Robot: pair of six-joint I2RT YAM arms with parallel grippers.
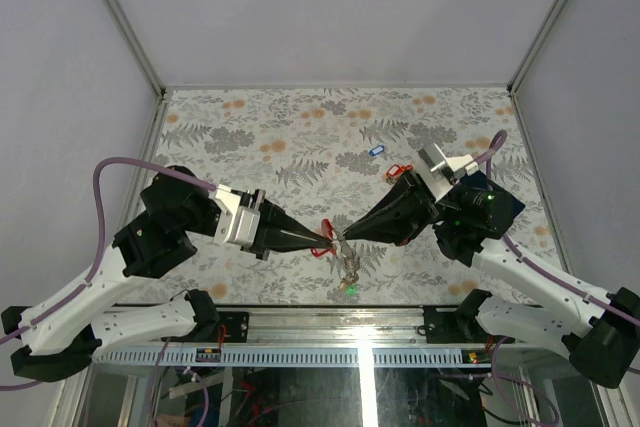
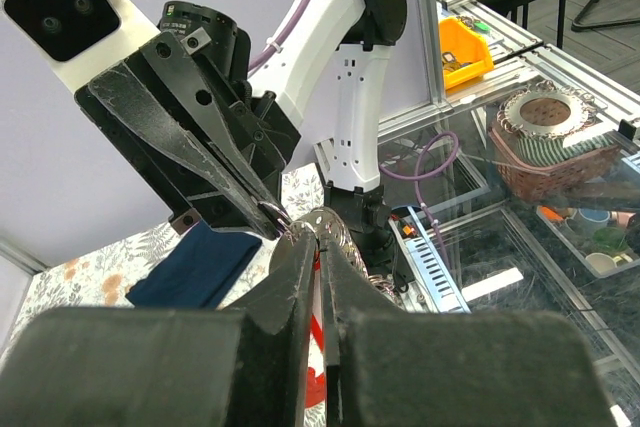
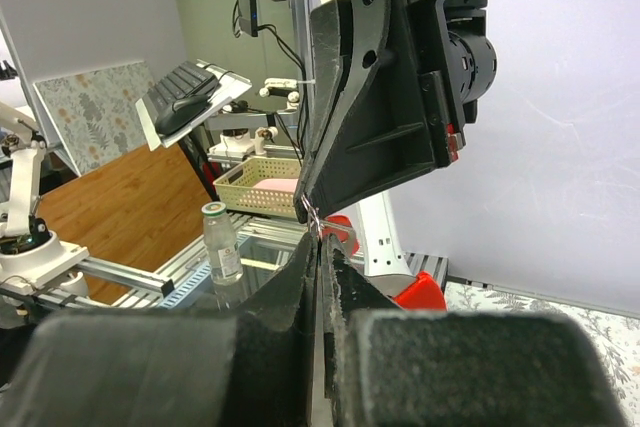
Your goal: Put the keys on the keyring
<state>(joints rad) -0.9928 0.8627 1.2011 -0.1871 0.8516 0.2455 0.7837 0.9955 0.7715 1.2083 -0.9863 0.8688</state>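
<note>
Here the keys [image 1: 348, 267] dangle just beneath the left hand [image 1: 327, 239] and right hand [image 1: 344, 238]

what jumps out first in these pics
The left gripper and right gripper meet tip to tip near the table's front edge. Both are shut, with a tiny keyring at their tips and tagged keys dangling under it. Farther back, a blue-tagged key and a red-tagged key lie on the leaf-patterned surface.

A navy folded cloth [image 2: 190, 262] lies on the fern-print table cover [image 1: 260, 137].
</note>
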